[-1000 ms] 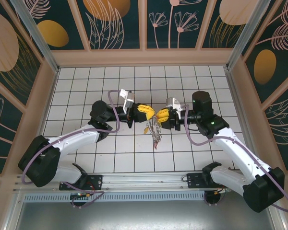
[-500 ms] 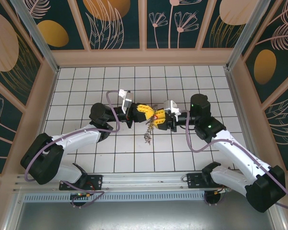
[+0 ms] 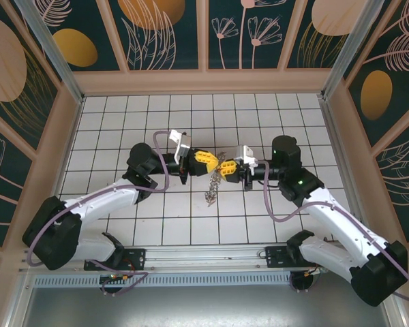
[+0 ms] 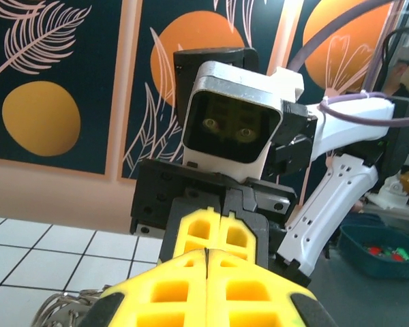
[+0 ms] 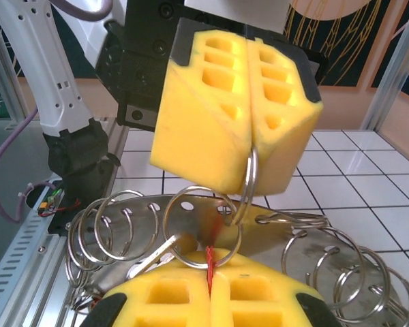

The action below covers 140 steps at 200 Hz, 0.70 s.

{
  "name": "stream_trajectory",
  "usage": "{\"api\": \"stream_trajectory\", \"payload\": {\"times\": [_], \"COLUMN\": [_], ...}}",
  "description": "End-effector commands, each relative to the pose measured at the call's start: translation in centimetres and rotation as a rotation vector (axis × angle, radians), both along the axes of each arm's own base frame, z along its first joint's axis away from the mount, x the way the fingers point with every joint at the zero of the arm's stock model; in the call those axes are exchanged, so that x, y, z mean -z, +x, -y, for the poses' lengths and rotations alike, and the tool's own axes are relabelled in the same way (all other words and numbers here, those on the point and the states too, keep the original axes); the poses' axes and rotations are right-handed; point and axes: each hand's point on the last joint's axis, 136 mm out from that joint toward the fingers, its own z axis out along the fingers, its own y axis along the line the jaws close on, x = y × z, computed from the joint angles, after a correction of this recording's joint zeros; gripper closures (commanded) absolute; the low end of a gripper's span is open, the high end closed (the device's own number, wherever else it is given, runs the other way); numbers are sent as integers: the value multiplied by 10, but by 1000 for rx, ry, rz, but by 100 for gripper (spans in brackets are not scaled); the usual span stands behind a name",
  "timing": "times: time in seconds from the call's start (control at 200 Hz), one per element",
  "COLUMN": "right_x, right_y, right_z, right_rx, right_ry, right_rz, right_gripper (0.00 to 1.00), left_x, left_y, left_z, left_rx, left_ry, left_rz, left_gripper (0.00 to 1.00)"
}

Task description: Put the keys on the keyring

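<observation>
Change since a second ago: the two end effectors have barely moved, still near tip-to-tip contact above the counter (image 3: 123, 122). The hanging bundle has shifted slightly left.

Left end effector (image 3: 211, 162): fingers pressed together, pinching one link (image 5: 249, 178) of the keyring (image 3: 209, 192) edge-on, as the right wrist view shows. The link stands out of the finger seam.

Keyring: held off the counter, dangling below and between the two tips. Its grey plate (image 5: 191, 216) and fringe of links spread just under the pinched link. A silvery blade (image 5: 155, 249) lies among the links; whether it is threaded cannot be told.

Right end effector (image 3: 227, 169): fingers shut on a thin red sliver (image 5: 208, 259), judged to be a key head, just beside a ring joined to the pinched link.

Assessment: approach appears complete and threading is the step in hand. The red piece must meet the link's split squarely; a skewed push could twist the link out of the left grip.
</observation>
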Motion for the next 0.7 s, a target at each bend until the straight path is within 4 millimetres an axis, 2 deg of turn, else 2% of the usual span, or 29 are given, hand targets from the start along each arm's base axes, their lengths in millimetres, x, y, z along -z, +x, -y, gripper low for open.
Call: {"api": "stream_trajectory", "payload": {"times": [0.0, 0.32, 0.475, 0.671, 0.696], "right_x": [-20, -27, -32, -27, -28], "right_y": [0, 4, 4, 11, 11], "right_z": [10, 16, 16, 14, 14], "right_rx": [18, 15, 4, 7, 8], "right_ry": [19, -14, -19, -76, -80], "right_rz": [73, 86, 95, 70, 68], "right_gripper": [100, 100, 100, 100, 100], "left_x": [-6, 7, 21, 28, 28], "left_y": [-2, 3, 10, 16, 18], "left_z": [-1, -5, -4, -5, -6], "left_rx": [-15, -35, -59, -105, -117], "left_ry": [37, 105, 177, 214, 216], "left_rz": [109, 120, 124, 141, 140], "left_gripper": [100, 100, 100, 100, 96]}}
